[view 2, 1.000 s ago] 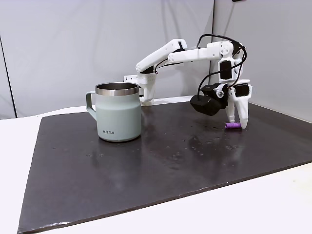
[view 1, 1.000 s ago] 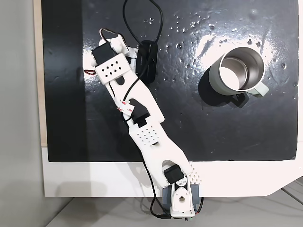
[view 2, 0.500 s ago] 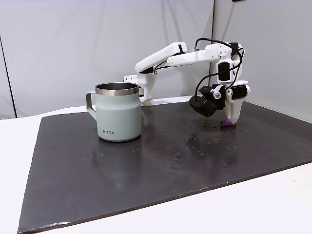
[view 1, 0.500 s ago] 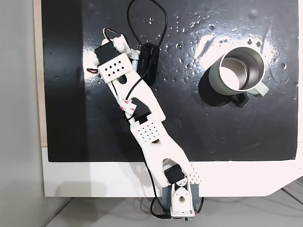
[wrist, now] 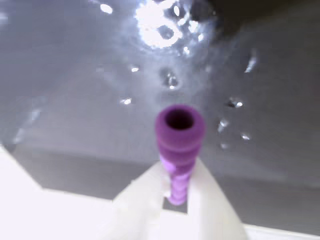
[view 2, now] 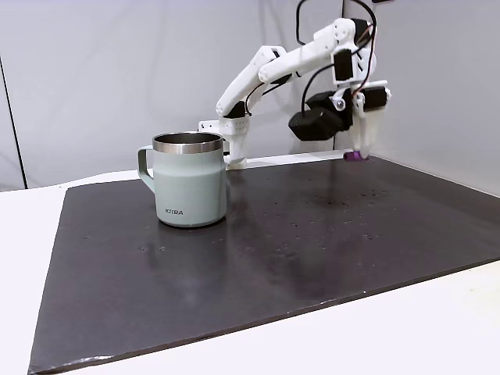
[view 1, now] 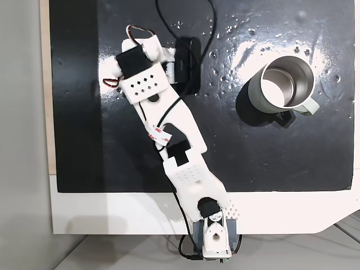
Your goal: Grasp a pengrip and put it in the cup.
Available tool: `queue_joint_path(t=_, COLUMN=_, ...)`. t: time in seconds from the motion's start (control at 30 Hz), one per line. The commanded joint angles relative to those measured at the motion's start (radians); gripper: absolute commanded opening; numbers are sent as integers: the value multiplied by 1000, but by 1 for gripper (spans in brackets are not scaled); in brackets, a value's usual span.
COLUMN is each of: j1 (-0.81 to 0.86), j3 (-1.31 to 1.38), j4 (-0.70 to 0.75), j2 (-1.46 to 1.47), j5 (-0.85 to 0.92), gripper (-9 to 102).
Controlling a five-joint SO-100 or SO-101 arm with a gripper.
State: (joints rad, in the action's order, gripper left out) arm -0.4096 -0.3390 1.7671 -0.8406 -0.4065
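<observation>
Arm had risen since the earlier frame, lifting the small ribbed purple pengrip [wrist: 176, 150] off the black table [view 2: 312, 234]. Jaws clamped on it, airborne, well apart from the grey-green steel-lined cup [view 2: 187, 181].

black glossy mat [view 2: 258, 250] on white table [view 2: 437, 328], possibly wet-speckled, cup [view 2: 189, 189] standing on mat

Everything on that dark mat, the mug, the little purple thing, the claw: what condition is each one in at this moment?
pengrip: pinched between the fingertips, lifted clear of the mat, hollow end facing the wrist camera.
gripper: shut on the pengrip, raised, pointing down.
cup: upright on the mat, handle on its left in that fixed view, nothing seen inside it from above.
mat: flat, shiny, speckled with small glinting spots.
</observation>
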Motion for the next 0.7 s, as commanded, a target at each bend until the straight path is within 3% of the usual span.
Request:
queue_joint_path(t=0.0, j1=107, j3=-28, j4=41, j2=-183, j5=100, gripper=0)
queue_joint_path(t=0.37, j1=410, j3=-175, j4=57, j2=-469, j5=465, gripper=0)
queue_joint_path(t=0.67, j1=630, j3=-443, j4=54, j2=-672, j5=730, gripper=0)
